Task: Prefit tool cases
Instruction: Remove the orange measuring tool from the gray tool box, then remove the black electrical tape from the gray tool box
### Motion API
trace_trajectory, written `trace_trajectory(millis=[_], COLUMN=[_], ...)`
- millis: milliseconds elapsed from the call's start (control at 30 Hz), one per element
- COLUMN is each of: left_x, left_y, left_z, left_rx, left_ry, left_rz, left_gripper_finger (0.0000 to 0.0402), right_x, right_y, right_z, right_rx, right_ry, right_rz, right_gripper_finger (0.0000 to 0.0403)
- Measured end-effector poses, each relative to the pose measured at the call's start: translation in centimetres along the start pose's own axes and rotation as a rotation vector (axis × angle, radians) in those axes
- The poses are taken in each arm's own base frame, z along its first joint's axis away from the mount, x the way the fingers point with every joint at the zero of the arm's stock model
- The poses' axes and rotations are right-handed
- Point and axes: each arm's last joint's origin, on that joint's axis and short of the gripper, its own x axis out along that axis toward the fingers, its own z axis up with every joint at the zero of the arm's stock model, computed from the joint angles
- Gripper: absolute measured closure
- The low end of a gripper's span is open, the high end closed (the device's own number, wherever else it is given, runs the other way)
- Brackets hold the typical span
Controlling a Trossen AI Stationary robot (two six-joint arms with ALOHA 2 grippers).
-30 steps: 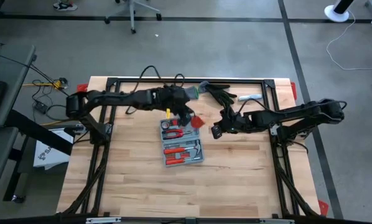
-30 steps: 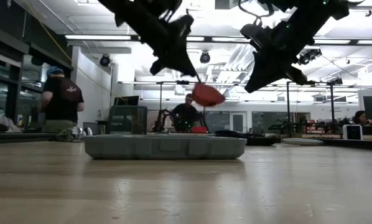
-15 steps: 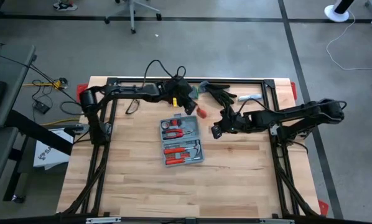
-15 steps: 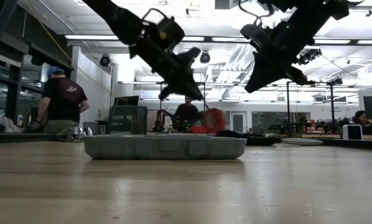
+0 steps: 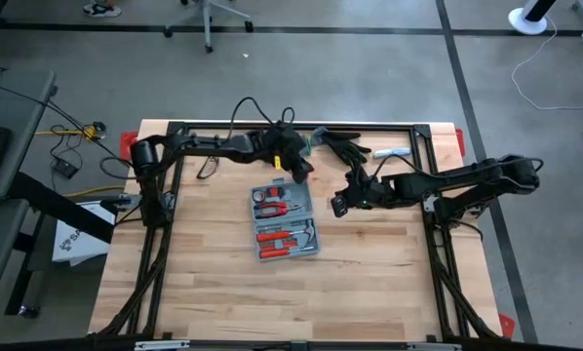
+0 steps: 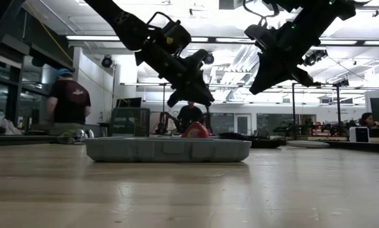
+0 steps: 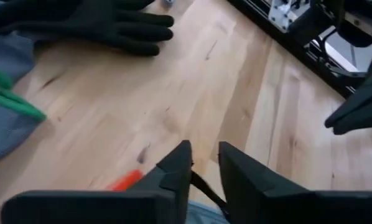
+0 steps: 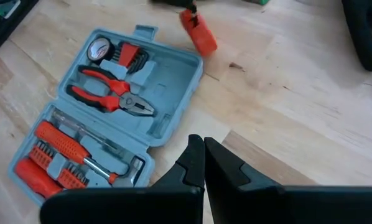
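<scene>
Two dark jointed arms (black cables looping), each claw [image 8: 201, 163] matte, angular.

Bright overhead light, blurred left-wrist view.

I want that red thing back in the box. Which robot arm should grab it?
Probably the left gripper: it hangs right by the red tool lying on the table just outside the case. The right gripper hovers farther away.
</scene>
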Motion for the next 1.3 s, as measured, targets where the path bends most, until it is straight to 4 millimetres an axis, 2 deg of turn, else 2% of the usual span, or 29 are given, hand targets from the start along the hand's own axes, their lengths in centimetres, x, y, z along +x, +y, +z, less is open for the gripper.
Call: trace_trajectory(millis=[200, 367, 633, 867, 967, 1167, 1300], left_x=[0.0, -1.3, -2.6, -2.7, -2.8, -4.3, -5.9], left_y=[-0.6, -0.6, 0.6, 1.1, 1.2, 0.8, -0.3], left_z=[-0.2, -0.3, -1.9, -2.4, -2.8, -5.1, -6.4], left_rx=[0.016, 0.054, 0.120, 0.141, 0.131, 0.183, 0.225], left_ry=[0.019, 0.068, 0.254, 0.265, 0.309, 0.560, 0.567], left_rz=[-0.020, 0.003, 0.166, 0.273, 0.274, 0.272, 0.214], left_gripper_finger=[0.0262, 0.0240, 0.0238, 0.0238, 0.0238, 0.0253, 0.0269], right_x=[0.0, 0.0, 0.0, 0.0, 0.0, -0.1, -0.2], right_y=[0.0, 0.0, 0.0, 0.0, 0.0, 0.1, 0.3], right_z=[0.0, 0.0, 0.0, 0.0, -0.1, -0.3, -0.5], right_rx=[0.002, 0.002, 0.001, 0.017, 0.016, 0.009, 0.002], right_ry=[0.000, 0.000, 0.002, 0.002, 0.005, 0.030, 0.033], right_rz=[0.000, 0.000, -0.002, -0.003, 0.000, 0.016, 0.021], right_gripper_finger=[0.0403, 0.0403, 0.0403, 0.0403, 0.0403, 0.0403, 0.0403])
